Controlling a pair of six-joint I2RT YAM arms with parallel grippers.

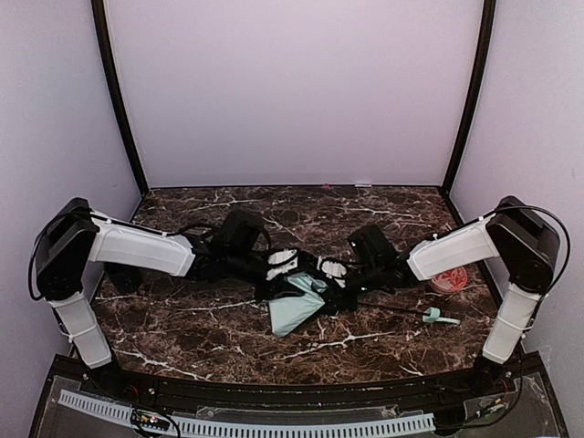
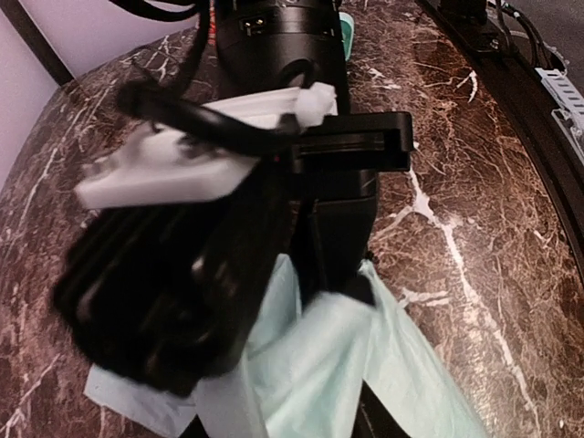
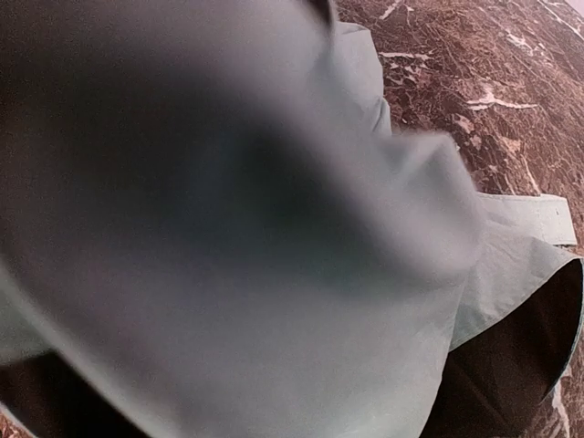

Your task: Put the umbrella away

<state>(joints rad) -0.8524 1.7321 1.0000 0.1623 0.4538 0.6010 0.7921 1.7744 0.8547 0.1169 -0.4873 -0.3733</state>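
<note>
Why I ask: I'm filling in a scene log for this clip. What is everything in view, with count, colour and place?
table: one, dark brown marble with white veins, filling the floor of the enclosure.
walls: pale lilac, on three sides, with two black corner posts.
umbrella: one, pale mint-green with black lining, crumpled mid-table; a thin black shaft runs right to its mint handle.
round object: one, orange-red with white pattern, near the table's right edge.
left arm: one, white and black, reaching in from the left; left gripper at the fabric, jaws unclear.
right arm: one, white and black, from the right; right gripper at the fabric, which covers its camera.
</note>
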